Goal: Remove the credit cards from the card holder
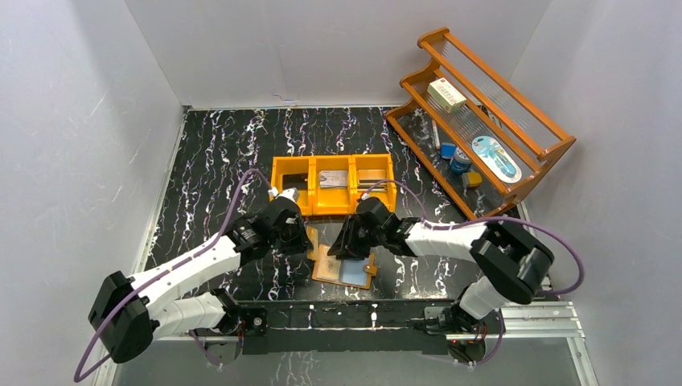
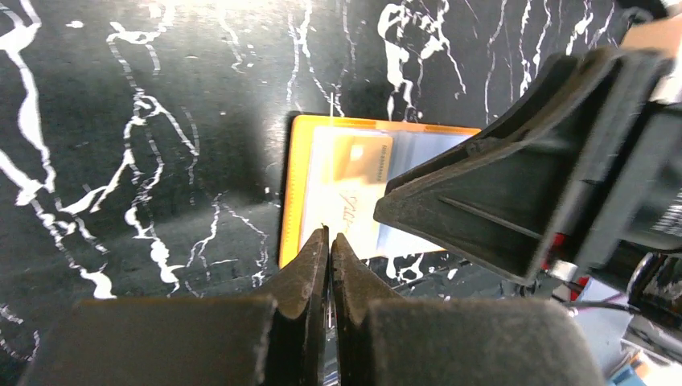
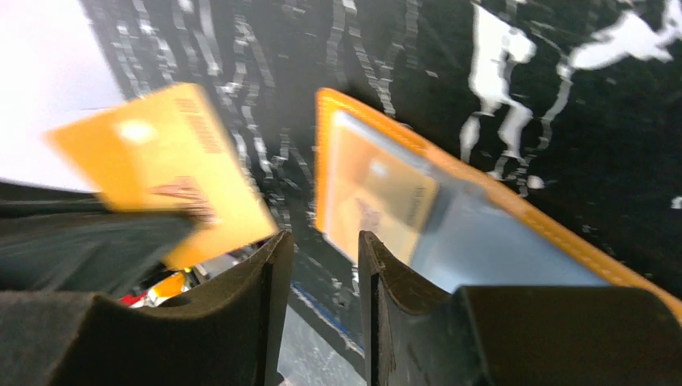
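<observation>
Tan-orange leather-like folding card holder (image 1: 347, 272) lies open on black marbled worktop (image 1: 217, 153), near side of orange three-compartment plastic bin (image 1: 332, 183); left gripper (image 1: 308, 245) and right gripper (image 1: 346, 248) over it.
Left wrist: left jaws together at holder's edge; tan rectangular card (image 2: 362, 173) in clear sleeve.
Right wrist: right jaws apart above holder; blurred orange flat piece (image 3: 161, 169) at left, cannot tell what.

R wrist view: orange card (image 3: 165, 173) motion-blurred, print unreadable. Top view: card holder (image 1: 347, 273) partly hidden under right gripper (image 1: 342, 248). L wrist view: sleeved card (image 2: 355, 186) text too small to read.
</observation>
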Controlling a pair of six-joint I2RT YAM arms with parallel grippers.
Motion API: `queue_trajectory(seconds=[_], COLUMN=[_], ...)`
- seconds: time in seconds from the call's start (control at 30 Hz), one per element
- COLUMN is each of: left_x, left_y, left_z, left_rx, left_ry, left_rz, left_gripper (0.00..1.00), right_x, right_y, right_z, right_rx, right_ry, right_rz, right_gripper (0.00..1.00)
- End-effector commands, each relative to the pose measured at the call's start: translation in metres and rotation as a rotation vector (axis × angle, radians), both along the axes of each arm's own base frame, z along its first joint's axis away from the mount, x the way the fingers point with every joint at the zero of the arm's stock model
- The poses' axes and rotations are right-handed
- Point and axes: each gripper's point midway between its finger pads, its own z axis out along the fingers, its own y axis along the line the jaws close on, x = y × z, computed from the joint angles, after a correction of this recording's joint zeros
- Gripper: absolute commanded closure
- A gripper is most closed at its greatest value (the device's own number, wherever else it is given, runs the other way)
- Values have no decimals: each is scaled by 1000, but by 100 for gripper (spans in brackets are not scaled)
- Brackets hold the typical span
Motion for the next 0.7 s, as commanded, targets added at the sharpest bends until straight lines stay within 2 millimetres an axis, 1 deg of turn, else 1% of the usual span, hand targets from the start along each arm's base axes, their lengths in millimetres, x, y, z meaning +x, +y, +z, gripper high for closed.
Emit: queue_trajectory(seconds=[0.0, 0.1, 0.13, 0.23, 0.3, 0.4, 0.5, 0.57, 0.67], left_x=[6, 6, 5, 4, 4, 7, 11, 15, 20], left_y=[25, 28, 28, 26, 23, 17, 11, 7, 1], left_z=[10, 12, 13, 12, 13, 19, 25, 29, 37], left_rx=[65, 62, 59, 52, 45, 28, 19, 10, -37], left_ry=[-44, -58, -57, -53, -55, -67, -81, -90, -97], left_rz=[94, 104, 103, 88, 77, 53, 37, 28, 11], left_gripper=[100, 100, 100, 100, 100, 100, 100, 100, 100], right_x=[-10, -19, -20, -21, -18, -12, -1, 8, 21], right_y=[-3, -26, -30, -30, -32, -21, -13, -15, -22], right_z=[-20, -42, -44, -37, -33, -11, 13, 23, 32], right_rx=[-21, -98, -102, -59, -73, -30, 0, -13, -23], right_ry=[66, 95, 87, 55, 52, -18, -97, -133, -167], right_rz=[19, -21, -26, -17, -18, 30, 48, 34, -8], right_gripper=[57, 57, 56, 55, 55, 52, 48, 46, 43])
